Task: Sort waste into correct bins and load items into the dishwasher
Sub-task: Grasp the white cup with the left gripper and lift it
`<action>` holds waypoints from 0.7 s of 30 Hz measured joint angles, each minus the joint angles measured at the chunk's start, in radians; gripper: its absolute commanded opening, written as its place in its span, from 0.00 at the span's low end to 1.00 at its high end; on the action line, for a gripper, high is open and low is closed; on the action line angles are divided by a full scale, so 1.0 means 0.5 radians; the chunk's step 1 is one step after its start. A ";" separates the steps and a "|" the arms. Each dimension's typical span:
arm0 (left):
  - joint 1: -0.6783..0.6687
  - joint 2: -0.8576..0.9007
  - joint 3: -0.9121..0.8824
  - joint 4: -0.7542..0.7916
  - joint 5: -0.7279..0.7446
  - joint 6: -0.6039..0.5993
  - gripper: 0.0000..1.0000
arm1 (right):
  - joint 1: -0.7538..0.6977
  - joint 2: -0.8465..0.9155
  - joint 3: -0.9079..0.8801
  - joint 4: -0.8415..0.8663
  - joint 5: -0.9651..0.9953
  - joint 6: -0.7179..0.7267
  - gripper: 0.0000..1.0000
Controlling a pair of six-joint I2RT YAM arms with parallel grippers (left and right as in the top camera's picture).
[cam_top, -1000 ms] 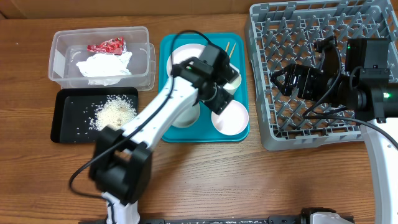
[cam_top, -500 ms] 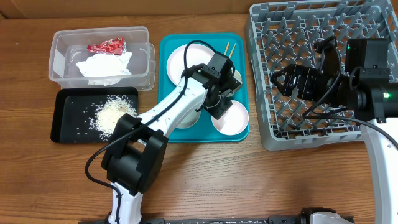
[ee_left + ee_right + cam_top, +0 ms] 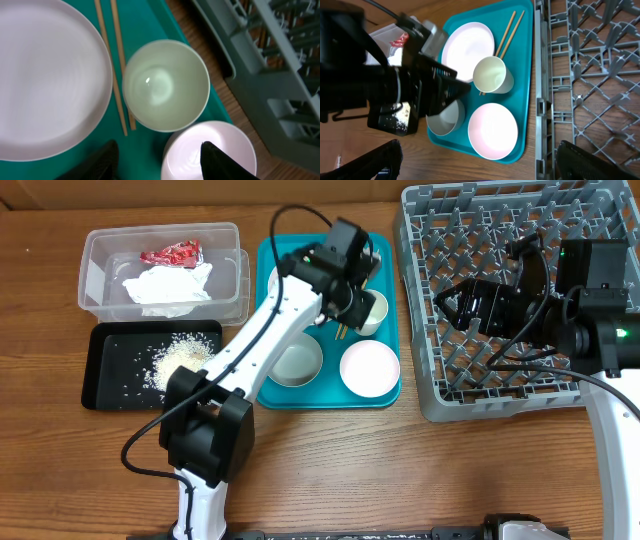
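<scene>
while left fingers (image 3: 102,161) hang apart over the cup (image 3: 166,85), right fingers (image 3: 380,160) spread above the rack (image 3: 585,75).

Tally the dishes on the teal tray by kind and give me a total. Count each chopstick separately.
Plate: 1
Bowls: 2
Cup: 1
Chopsticks: 2
Total: 6
</scene>
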 measured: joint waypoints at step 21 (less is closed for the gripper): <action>0.043 0.001 0.028 0.089 -0.070 -0.468 0.50 | 0.000 0.000 0.000 -0.010 -0.006 0.001 1.00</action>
